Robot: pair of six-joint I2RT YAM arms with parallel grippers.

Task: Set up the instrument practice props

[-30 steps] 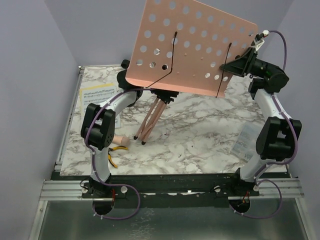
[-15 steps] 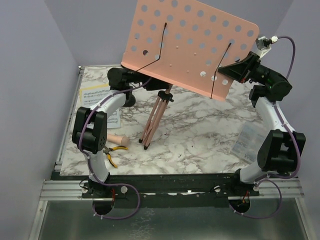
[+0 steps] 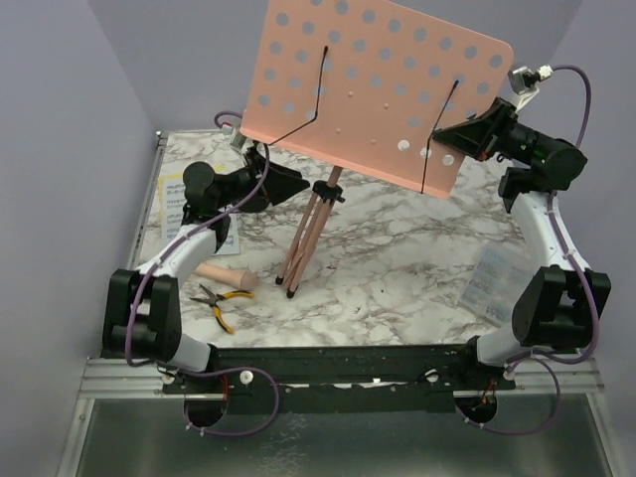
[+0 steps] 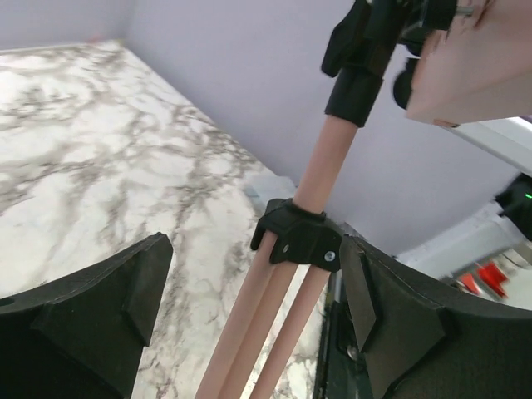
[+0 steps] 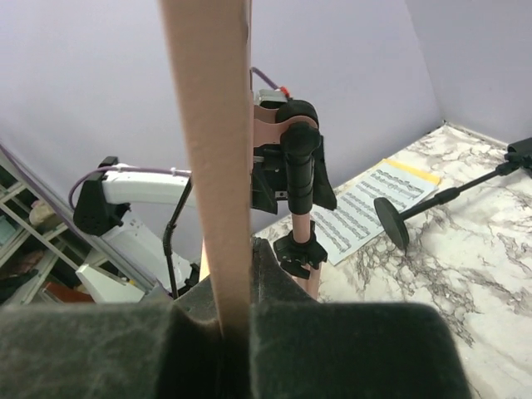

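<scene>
Above the counter, right gripper clamps the music-stand desk steady; left gripper, jaws apart, flanks the pole.

L arm & R arm: white links, black joints, purple cables

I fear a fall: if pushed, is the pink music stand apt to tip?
Likely top-heavy: its wide desk sits high over barely spread legs, so a push may tip it. The desk looks stiff: its edge runs straight through the shut right gripper. The open left gripper only flanks the pole, giving no support.
</scene>
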